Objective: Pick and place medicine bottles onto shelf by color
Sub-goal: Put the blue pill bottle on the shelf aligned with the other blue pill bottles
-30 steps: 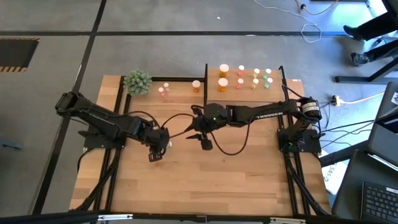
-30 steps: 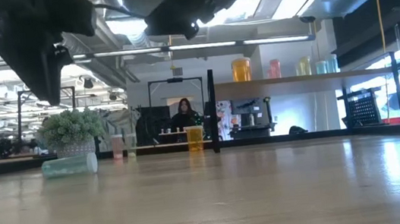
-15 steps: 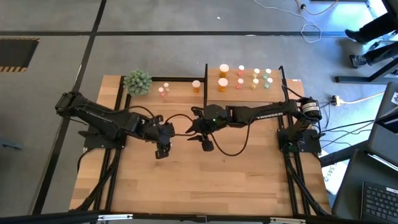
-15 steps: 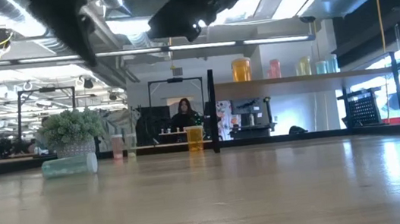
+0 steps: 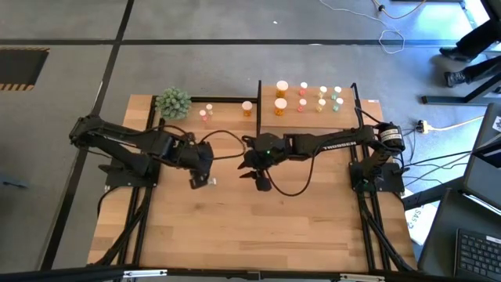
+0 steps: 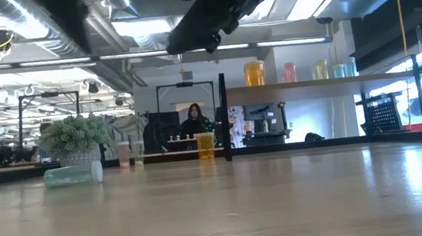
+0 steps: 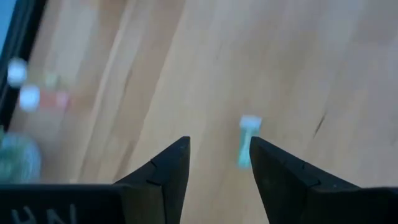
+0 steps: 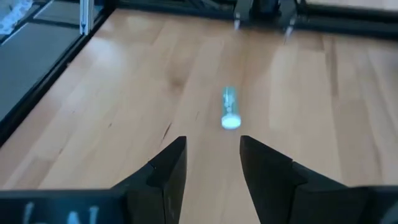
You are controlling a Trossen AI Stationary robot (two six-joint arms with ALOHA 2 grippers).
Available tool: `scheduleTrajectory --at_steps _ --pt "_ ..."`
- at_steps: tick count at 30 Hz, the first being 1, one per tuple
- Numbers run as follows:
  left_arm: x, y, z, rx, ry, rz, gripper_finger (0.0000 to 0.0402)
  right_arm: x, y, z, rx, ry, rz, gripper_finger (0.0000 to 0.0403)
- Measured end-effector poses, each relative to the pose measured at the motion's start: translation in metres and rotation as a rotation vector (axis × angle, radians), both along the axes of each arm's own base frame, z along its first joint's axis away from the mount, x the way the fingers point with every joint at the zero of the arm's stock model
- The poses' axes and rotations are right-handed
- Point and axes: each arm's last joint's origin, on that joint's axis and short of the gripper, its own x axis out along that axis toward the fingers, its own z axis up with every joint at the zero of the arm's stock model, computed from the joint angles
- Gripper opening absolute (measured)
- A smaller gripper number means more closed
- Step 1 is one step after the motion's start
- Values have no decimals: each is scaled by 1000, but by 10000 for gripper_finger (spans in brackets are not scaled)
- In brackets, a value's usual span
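A green medicine bottle [image 5: 211, 182] lies on its side on the tabletop, also in the low view [image 6: 73, 174]. My left gripper [image 5: 200, 175] is open and hovers just beside it; in its wrist view the green bottle [image 7: 247, 142] lies ahead, close to one fingertip. My right gripper [image 5: 241, 162] is open and hovers right of the green bottle [image 8: 229, 109]. A pink, a yellowish and an orange bottle [image 5: 247, 108] stand on the table's far side. The shelf [image 5: 346, 112] carries orange, pink, yellowish and green bottles.
A green fuzzy plant ball [image 5: 173, 103] sits at the far left corner. Black metal posts [image 5: 260, 98] frame the shelf. A cable [image 5: 290, 190] loops under the right arm. The near half of the tabletop [image 5: 258, 235] is bare wood. A person [image 6: 194, 121] is beyond the table.
My left gripper has risen and moved a little toward the table's far edge, uncovering the lying green bottle. The bottle has stayed where it was.
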Motion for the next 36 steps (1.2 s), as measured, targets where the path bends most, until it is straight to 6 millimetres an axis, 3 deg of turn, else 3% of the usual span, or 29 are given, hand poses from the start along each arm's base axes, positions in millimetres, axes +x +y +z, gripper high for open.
scheduleTrajectory --at_steps 4,12,21,28,36 --pt "-15 -1 -4 -46 95 45 163 -3 0 -4 -4 57 3 152" --pt "-32 -10 -20 -85 105 46 163 -4 0 -5 -39 51 29 152" --pt "-35 -19 -35 -112 83 58 163 -3 -2 -5 -44 60 -67 152" --pt "-33 -23 -37 -129 54 64 163 -3 -2 -5 57 84 -141 152" --pt "-34 -24 -37 -140 48 83 163 -2 -1 -4 104 82 -114 152"
